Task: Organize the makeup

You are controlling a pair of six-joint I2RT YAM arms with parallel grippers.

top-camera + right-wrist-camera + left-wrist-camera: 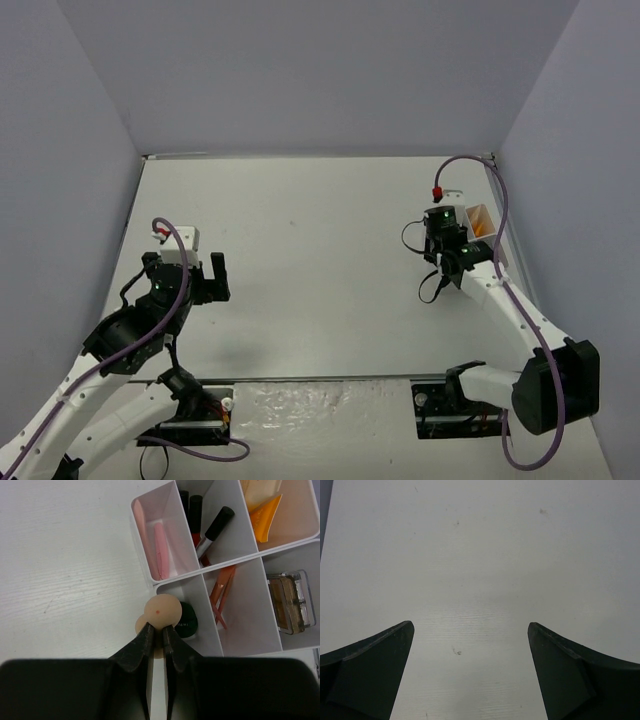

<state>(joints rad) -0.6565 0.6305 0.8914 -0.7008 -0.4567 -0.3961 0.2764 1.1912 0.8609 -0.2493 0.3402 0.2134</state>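
Note:
My right gripper (159,630) is shut on the beige sponge (162,611) and holds it over the near-left corner of the white tray (210,567), above a dark-green disc (187,620). The tray's compartments hold pink sticks (161,550), dark-red sticks (196,517), a black-capped pencil (215,530), orange tubes (265,510), thin orange pencils (221,592) and a brown eyeshadow palette (290,602). In the top view the right gripper (447,262) is beside the tray (482,225) at the far right. My left gripper (470,625) is open over bare table, nothing between its fingers.
The tray stands against the right wall. Grey walls close in the table on the left, back and right. The left gripper (210,278) hovers at the table's left side, far from the tray.

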